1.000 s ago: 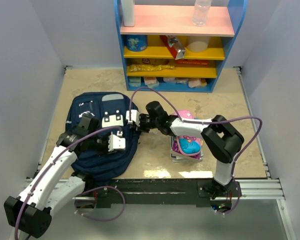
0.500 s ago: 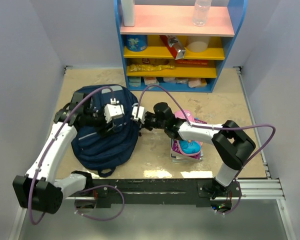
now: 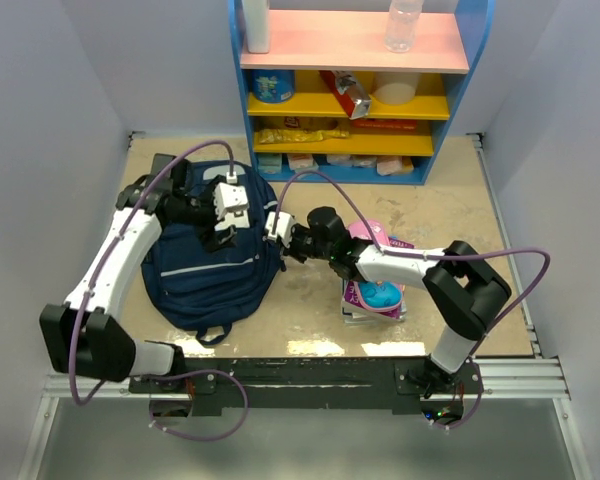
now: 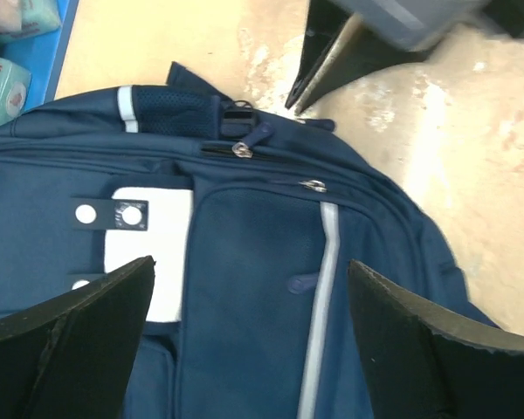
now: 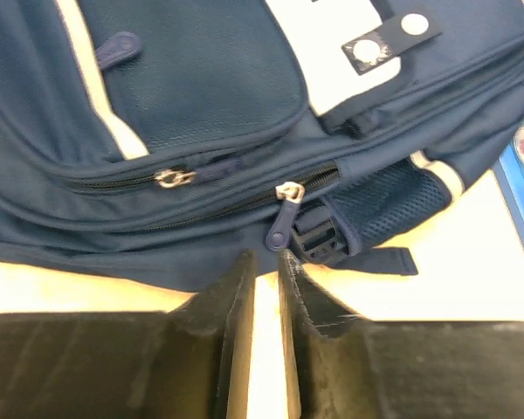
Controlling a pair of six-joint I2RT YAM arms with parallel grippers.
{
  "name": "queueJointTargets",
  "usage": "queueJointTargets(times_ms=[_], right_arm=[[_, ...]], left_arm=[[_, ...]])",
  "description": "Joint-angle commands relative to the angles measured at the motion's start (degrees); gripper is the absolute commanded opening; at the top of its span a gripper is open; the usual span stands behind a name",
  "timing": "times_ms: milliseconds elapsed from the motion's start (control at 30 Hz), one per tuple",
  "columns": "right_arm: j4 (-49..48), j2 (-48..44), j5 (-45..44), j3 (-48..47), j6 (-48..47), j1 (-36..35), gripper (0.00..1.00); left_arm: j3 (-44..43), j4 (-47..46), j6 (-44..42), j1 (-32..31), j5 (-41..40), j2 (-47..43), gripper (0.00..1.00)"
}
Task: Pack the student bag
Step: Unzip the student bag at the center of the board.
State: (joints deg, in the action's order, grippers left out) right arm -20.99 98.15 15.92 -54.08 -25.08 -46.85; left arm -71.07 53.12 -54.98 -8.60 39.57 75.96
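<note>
From above: shows the student bag (image 3: pixel 215 285) flat on the left part of the worktop (image 3: pixel 430 200), long axis running near to far, handle end near. Finds the left tool (image 3: pixel 232 212) hovering over the bag's far half, spread wide, gripping nothing. Places the right tool (image 3: pixel 272 228) at the bag's right edge, reaching in from the right, level with that same far half. Leaves a pile of pink and blue items (image 3: pixel 375 295) further right under the right arm, and a shelf unit (image 3: pixel 350 100) against the far wall.

From the left wrist: looks straight down on the bag's front pocket between two left fingers (image 4: pixel 79 340) set far apart, with no contact visible. Picks out the main zip pull (image 4: pixel 240 148) beside the buckle at the bag's right edge, a second slider (image 4: pixel 313 184) close by, and the right tool dark just beyond that edge.

From the right wrist: shows the right fingers (image 5: pixel 231 301) set narrow, only a slit between them and bare worktop in it. Puts the main zip pull just ahead of the tips, hanging toward them. Cannot tell whether its end is pinched or merely close. Has the zip track running crosswise to the fingers.

Reads as opening the main compartment. Makes the right arm plainly the nearer one, with the pull dead ahead. Probably calls for a firm pinch on the tab, then a drag along the track, with the left tool free to pin the fabric.
</note>
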Motion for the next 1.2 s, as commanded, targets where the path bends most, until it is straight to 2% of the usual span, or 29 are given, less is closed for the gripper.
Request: queueJointTargets(times_ms=[0, 67, 167, 333, 467, 700, 833, 1033, 1167], right_arm=[[-1.07, 0.37, -4.23, -3.39, 1.79, 0.18, 0.31], [2.96, 3.01, -3.62, -7.15, 1.97, 0.36, 0.43], [6.93, 5.90, -2.30, -10.95, 1.79, 0.36, 0.54], [7.27, 8.02, -2.56, -12.44, 1.79, 0.36, 0.54], [9.04, 9.25, -2.48, -13.59, 1.00, 0.44, 0.45], [13.52, 12.68, -3.00, -16.93, 0.73, 0.36, 0.38], [13.70, 13.64, -3.00, -17.72, 1.00, 0.36, 0.29], [13.97, 13.65, -4.32, -17.90, 1.88, 0.36, 0.00], [11.24, 10.32, -3.71, -14.65, 3.10, 0.36, 0.00]], left_arm=[[-6.97, -3.38, -2.32, 1.22, 0.77, 7.24, 0.91], [-9.16, -3.72, -1.97, 1.57, 1.29, 9.89, 0.88], [-8.57, -6.01, 0.40, 2.53, 0.95, 10.61, 0.82], [-2.95, -10.40, 1.37, 4.12, -0.37, 8.15, 0.76], [-1.18, -11.73, 1.90, 5.43, -0.20, 6.04, 0.74], [-1.44, -9.71, 2.07, 5.96, 2.34, 4.90, 0.70], [-0.04, -8.65, 1.72, 5.96, 3.05, 3.49, 0.69], [1.55, -11.63, 3.82, 5.96, 0.42, 3.75, 0.71], [-0.38, -15.94, 3.40, 5.96, -1.25, 7.60, 0.78]])
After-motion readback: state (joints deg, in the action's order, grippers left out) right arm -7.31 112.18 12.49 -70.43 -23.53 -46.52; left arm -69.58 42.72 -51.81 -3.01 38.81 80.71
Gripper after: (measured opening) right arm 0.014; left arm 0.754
